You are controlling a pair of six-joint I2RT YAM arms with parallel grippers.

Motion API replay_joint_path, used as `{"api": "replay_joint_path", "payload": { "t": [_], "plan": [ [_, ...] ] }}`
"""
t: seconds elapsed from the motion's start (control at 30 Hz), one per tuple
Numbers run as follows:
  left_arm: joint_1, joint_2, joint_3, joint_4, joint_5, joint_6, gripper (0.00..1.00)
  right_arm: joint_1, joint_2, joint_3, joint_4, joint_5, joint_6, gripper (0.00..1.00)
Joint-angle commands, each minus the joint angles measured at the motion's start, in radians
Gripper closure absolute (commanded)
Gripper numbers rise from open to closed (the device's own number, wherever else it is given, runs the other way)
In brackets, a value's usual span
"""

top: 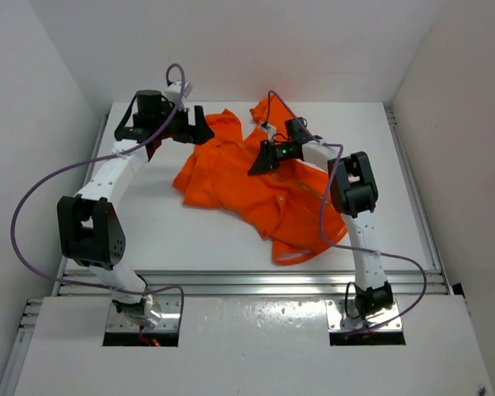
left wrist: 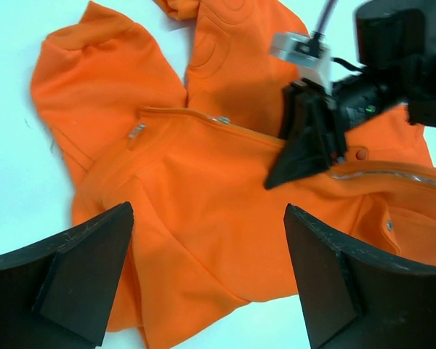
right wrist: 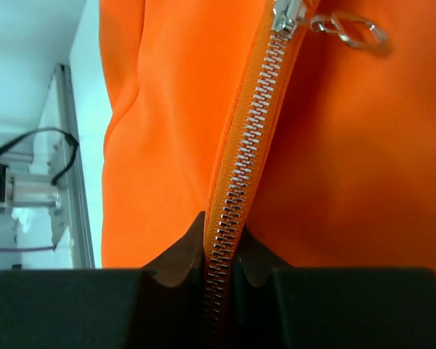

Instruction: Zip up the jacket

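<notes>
The orange jacket (top: pixel 260 198) lies crumpled on the white table, reaching from the back middle toward the front right. My right gripper (top: pixel 261 163) is down on its middle, shut on the metal zipper (right wrist: pixel 247 138), whose teeth run between the two fingers. The zipper slider (right wrist: pixel 287 14) with its ring pull (right wrist: pixel 349 29) sits further along, apart from the right gripper (right wrist: pixel 221 243). My left gripper (top: pixel 200 130) hovers open over the jacket's back left part. In the left wrist view the left gripper (left wrist: pixel 207 211) has only orange jacket fabric (left wrist: pixel 203 189) below it, and the right gripper (left wrist: pixel 301 156) shows ahead.
A metal rail (top: pixel 247 280) runs along the table's (top: pixel 190 239) near edge and another (right wrist: pixel 65 167) along its side. White walls enclose the table on three sides. Purple cables (top: pixel 33 206) loop off both arms.
</notes>
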Motion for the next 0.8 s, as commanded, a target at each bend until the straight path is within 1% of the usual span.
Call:
{"api": "replay_joint_path", "payload": {
  "t": [0.0, 0.03, 0.07, 0.1, 0.13, 0.17, 0.2, 0.23, 0.27, 0.3, 0.33, 0.37, 0.4, 0.43, 0.47, 0.5, 0.53, 0.57, 0.6, 0.7, 0.73, 0.77],
  "plan": [
    [0.015, -0.031, -0.009, 0.029, -0.017, -0.006, 0.10, 0.008, -0.191, -0.098, 0.035, 0.027, -0.135, 0.88],
    [0.026, -0.031, -0.009, 0.029, -0.005, -0.006, 0.10, 0.017, -0.265, -0.213, 0.040, 0.047, -0.221, 0.89],
    [0.040, -0.031, -0.009, 0.029, 0.004, -0.006, 0.10, 0.023, -0.346, -0.256, 0.031, 0.070, -0.284, 0.92],
    [0.040, -0.031, -0.009, 0.029, 0.018, -0.006, 0.10, 0.032, -0.385, -0.291, 0.017, 0.090, -0.412, 0.94],
    [0.053, -0.031, 0.001, 0.029, 0.059, -0.006, 0.10, 0.048, -0.465, -0.354, -0.001, 0.107, -0.573, 0.95],
    [0.067, -0.021, 0.001, 0.029, 0.083, -0.006, 0.10, 0.069, -0.538, -0.427, -0.097, 0.125, -0.655, 0.95],
    [0.067, -0.020, 0.001, 0.029, 0.109, 0.003, 0.10, 0.090, -0.608, -0.492, -0.134, 0.145, -0.895, 0.97],
    [0.078, -0.008, 0.001, 0.029, 0.183, 0.012, 0.11, 0.100, -0.641, -0.530, -0.165, 0.161, -0.981, 0.97],
    [0.089, 0.004, 0.001, 0.013, 0.227, 0.025, 0.13, 0.117, -0.747, -0.567, -0.241, 0.173, -1.064, 0.97],
    [0.089, 0.004, 0.014, 0.001, 0.273, 0.066, 0.13, 0.156, -0.782, -0.713, -0.250, 0.228, -1.276, 0.98],
    [0.089, 0.018, 0.014, -0.023, 0.356, 0.083, 0.14, 0.173, -0.845, -0.769, -0.212, 0.257, -1.328, 0.98],
    [0.089, 0.018, 0.014, -0.043, 0.389, 0.101, 0.14, 0.198, -0.907, -0.867, -0.195, 0.333, -1.470, 0.98],
    [0.089, 0.042, 0.024, -0.060, 0.445, 0.142, 0.16, 0.225, -0.932, -0.970, -0.142, 0.358, -1.500, 0.99],
    [0.078, 0.052, 0.024, -0.083, 0.468, 0.175, 0.18, 0.236, -0.958, -1.016, -0.062, 0.378, -1.520, 0.99],
    [0.055, 0.064, 0.059, -0.170, 0.482, 0.214, 0.18, 0.247, -1.010, -1.088, -0.040, 0.435, -1.578, 0.99],
    [0.040, 0.074, 0.076, -0.216, 0.483, 0.259, 0.20, 0.273, -1.021, -1.144, -0.017, 0.454, -1.587, 1.00],
    [0.023, 0.085, 0.090, -0.261, 0.496, 0.349, 0.24, 0.281, -1.034, -1.165, 0.071, 0.502, -1.590, 1.00],
    [-0.009, 0.099, 0.112, -0.351, 0.496, 0.394, 0.25, 0.295, -1.040, -1.191, 0.086, 0.521, -1.591, 1.00],
    [-0.023, 0.099, 0.112, -0.390, 0.496, 0.476, 0.25, 0.296, -1.041, -1.193, 0.092, 0.549, -1.591, 1.00],
    [-0.075, 0.079, 0.124, -0.528, 0.467, 0.596, 0.28, 0.315, -1.029, -1.169, 0.078, 0.590, -1.588, 1.00],
    [-0.084, 0.066, 0.110, -0.549, 0.450, 0.664, 0.28, 0.313, -1.022, -1.164, 0.071, 0.593, -1.588, 1.00],
    [-0.084, 0.030, 0.098, -0.571, 0.437, 0.698, 0.28, 0.313, -1.023, -1.158, 0.068, 0.592, -1.597, 1.00]
  ]
}}
